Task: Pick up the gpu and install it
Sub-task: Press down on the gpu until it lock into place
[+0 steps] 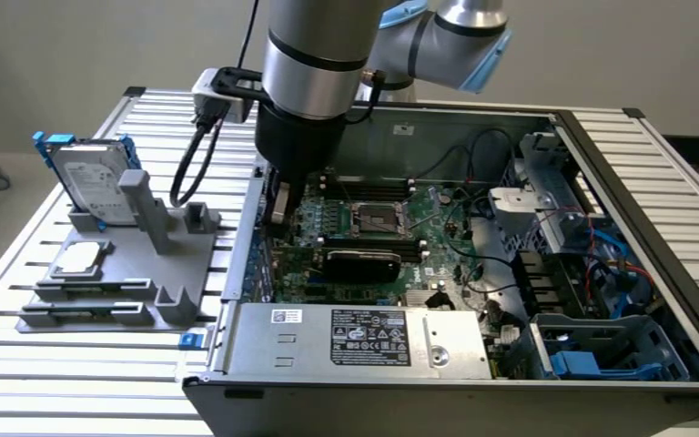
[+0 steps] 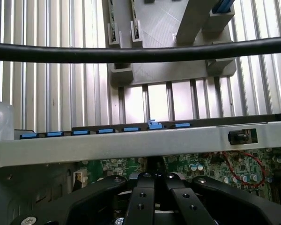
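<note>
One claw (image 1: 279,214) is in the work zone, lowered inside the open computer case (image 1: 447,405) at its rear wall, fingers pressed together. The wrist view confirms the claw (image 2: 154,187) is closed, but whether a thin edge is nipped between the fingers cannot be told. Well off to the exterior view's left of the claw, on the worktop (image 1: 34,364), the grey fixture (image 1: 143,300) carries the hard drive (image 1: 86,182) and the processor chip (image 1: 80,259). Just to the exterior view's right of the claw, nearer the camera, the gpu (image 1: 362,262) stands on the motherboard (image 1: 440,232), black cover showing. Contact between claw and card cannot be confirmed. Assessment: this is the seating stage. Recommended practice is straight downward pressure, spread evenly along the card's top edge, with the end bracket lined up against the blue latches (image 2: 105,131) beyond the claw. Tilted loading risks a half-seated connector. The black cable (image 2: 131,52) beyond the claw should be kept off the case rim.
</note>
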Motion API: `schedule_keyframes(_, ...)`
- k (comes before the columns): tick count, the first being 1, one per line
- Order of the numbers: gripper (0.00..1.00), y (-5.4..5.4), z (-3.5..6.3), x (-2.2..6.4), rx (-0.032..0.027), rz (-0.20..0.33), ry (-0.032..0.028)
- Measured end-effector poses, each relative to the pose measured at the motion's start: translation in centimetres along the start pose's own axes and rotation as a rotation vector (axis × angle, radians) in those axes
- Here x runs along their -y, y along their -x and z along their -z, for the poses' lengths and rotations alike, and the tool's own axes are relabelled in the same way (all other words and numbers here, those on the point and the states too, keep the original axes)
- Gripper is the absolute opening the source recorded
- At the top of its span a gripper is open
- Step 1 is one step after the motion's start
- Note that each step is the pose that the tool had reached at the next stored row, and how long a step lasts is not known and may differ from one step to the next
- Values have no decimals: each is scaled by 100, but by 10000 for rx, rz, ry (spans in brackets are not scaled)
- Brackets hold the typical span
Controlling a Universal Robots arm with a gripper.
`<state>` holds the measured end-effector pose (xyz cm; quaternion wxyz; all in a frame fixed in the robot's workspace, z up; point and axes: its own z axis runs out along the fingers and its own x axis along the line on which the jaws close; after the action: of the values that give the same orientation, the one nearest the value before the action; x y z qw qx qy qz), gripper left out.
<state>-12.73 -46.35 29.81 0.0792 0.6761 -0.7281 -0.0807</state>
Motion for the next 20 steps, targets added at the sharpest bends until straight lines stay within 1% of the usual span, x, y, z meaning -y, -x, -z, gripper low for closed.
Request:
schedule_keyframes(4, 11, 2, -1, 0, 1, -1, 7)
schedule_keyframes(8, 11, 6, 1, -1, -3, 0, 58)
schedule_keyframes(11, 11, 6, 2, -2, -5, -2, 77)
schedule_keyframes(20, 11, 7, -22, 4, -11, -3, 87)
